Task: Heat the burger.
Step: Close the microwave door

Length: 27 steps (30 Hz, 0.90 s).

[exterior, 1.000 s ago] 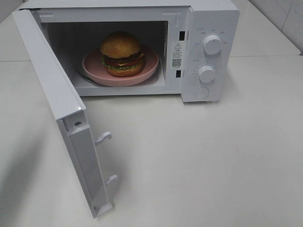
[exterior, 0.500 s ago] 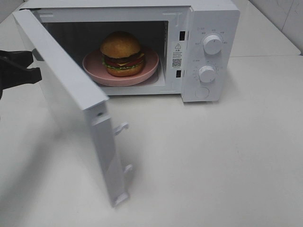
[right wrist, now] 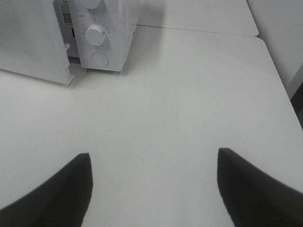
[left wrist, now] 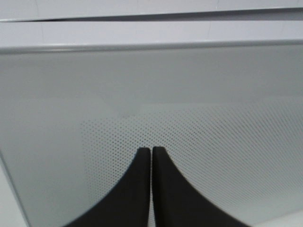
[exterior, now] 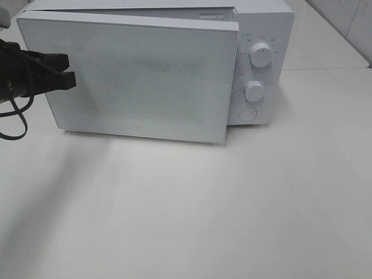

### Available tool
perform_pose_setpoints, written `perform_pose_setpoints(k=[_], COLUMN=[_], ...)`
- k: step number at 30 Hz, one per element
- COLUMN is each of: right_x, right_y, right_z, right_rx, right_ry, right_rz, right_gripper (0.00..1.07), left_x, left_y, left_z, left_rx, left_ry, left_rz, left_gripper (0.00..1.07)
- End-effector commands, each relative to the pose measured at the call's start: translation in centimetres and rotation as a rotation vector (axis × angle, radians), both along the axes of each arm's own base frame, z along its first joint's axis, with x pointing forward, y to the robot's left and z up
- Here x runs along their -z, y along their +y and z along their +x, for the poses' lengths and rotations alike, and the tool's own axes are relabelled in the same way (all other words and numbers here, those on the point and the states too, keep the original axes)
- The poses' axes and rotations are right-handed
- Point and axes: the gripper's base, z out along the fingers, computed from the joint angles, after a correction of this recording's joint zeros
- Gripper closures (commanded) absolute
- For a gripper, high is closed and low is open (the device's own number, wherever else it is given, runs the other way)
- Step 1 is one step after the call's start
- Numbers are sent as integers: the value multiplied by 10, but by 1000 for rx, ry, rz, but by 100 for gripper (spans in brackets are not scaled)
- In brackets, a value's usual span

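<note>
left claw (left wrist: 151, 152) pinched shut, fingers together w/ nothing between them, tips on the front of the microwave door (exterior: 139, 75) near its left edge; the arm behind it is cut off by the frame. right claw (right wrist: 154, 152) spread wide, holding nothing, over the table (exterior: 232, 203), right of & nearer than the microwave (exterior: 264, 23). door is almost closed, its right edge a bit off the body. burger not visible: door covers the cavity.
</note>
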Motion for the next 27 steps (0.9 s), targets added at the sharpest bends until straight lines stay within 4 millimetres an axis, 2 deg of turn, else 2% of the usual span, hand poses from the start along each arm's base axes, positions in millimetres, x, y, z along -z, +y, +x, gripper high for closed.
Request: perform_pose_setpoints(k=[1,5,7,9,10,12,13,14,16,17,18,20,21,22,24,25,27], right_x=[0,0,0,0,0,0,0,0,0,0,0,0,0,0,0,0,0], right_y=[-1,-1,-1,-1,-1,-1,-1,-1,-1,-1,-1,-1,-1,-1,-1,-1,-1], right_z=[-4,-4,-4,-4,-4,-4,-4,-4,-4,-4,-4,-4,-4,-4,-4,-4,-4], right_rx=[-2,-2,-2,-2,-2,-2,-2,-2,-2,-2,-2,-2,-2,-2,-2,-2,-2], right_ry=[-36,-36,-36,-36,-36,-36,-36,-36,-36,-36,-36,-36,-36,-36,-36,-36,-36], right_rz=[3,3,3,3,3,3,3,3,3,3,3,3,3,3,3,3,3], right_gripper=[39,39,39,39,39,39,39,39,39,39,39,39,39,39,39,39,39], left_x=[-7,-8,-11,-11,-12,-14,-13,-13,-11,-11,-11,-11,-12,-12,-12,-12,-11], left_y=[-6,-14,-34,-39,-51,-58,-70,-70,-88,-88,-102,-108,-121,-121,-139,-139,-157], left_z=[6,12,23,25,32,36,43,43,52,52,57,59,64,64,70,70,75], left_rx=[10,30,77,87,113,125,146,146,167,167,186,196,215,215,232,232,239], left_ry=[-24,-33,-49,-52,-64,-71,-63,-63,-39,-39,-35,-36,-39,-39,-22,-22,16], left_rz=[-49,-52,-54,-55,-58,-59,-50,-50,-26,-26,-17,-16,-12,-12,10,10,50], left_gripper=[106,106,106,106,106,106,106,106,106,106,106,106,106,106,106,106,106])
